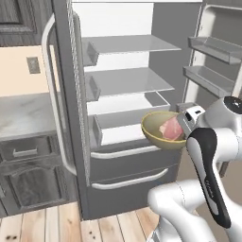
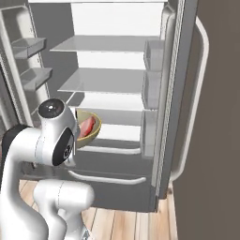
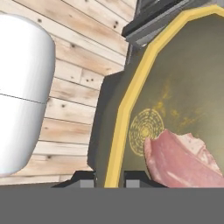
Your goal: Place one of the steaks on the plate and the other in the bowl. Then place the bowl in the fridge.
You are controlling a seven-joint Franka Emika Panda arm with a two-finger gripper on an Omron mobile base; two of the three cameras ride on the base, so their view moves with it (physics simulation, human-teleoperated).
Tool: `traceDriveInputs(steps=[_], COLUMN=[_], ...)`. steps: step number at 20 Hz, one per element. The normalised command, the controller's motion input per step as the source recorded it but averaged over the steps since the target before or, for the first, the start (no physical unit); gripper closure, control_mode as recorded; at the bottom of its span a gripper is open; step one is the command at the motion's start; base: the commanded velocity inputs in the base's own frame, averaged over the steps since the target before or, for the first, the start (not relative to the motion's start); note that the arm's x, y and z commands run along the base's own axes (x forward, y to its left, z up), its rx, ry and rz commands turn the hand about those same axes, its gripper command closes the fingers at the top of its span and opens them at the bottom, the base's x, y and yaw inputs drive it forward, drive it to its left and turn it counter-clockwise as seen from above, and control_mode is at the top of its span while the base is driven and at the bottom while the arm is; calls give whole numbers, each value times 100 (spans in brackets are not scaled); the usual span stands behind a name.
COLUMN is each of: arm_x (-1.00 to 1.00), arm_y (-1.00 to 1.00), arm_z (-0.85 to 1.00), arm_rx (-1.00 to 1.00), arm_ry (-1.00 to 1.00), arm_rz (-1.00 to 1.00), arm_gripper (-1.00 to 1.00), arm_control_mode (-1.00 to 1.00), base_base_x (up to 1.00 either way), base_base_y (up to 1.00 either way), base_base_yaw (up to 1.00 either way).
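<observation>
**Bowl with one steak held at the open fridge**

I count one bowl point(image 1: 158, 128), one steak point(image 1: 171, 128) inside it, and one fridge point(image 1: 75, 142) with both upper doors swung wide. In the hand view my gripper point(image 3: 109, 177) is clamped on the bowl's yellow rim, one fingertip point(image 3: 83, 178) outside the wall and the other inside; the steak lies just beside the inner one. The bowl hangs in the air, tilted toward me, in front of the lowest part of the white interior and above the top drawer's handle point(image 1: 124, 152).

Inside I count three shelves point(image 1: 127, 81), all bare, with open room above each. Two lower drawers sit shut below. The left door carries three bins; the right door point(image 1: 217, 56) shows three bins that I can see. From the right base camera, the bowl's far edge sits near the front lip of the lowest shelf, and I cannot tell whether they touch. Wooden floor point(image 3: 74, 78) lies beneath the bowl.
</observation>
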Motion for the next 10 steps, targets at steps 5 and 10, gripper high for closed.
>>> traceDriveInputs(steps=[5, 10], arm_x=[0, 0], arm_y=[0, 0], arm_z=[0, 0], arm_rx=[0, 0], arm_ry=[0, 0], arm_rz=[0, 0], arm_gripper=[100, 100], arm_control_mode=[100, 100], base_base_x=[59, 56], base_base_y=[0, 0], base_base_yaw=[0, 0])
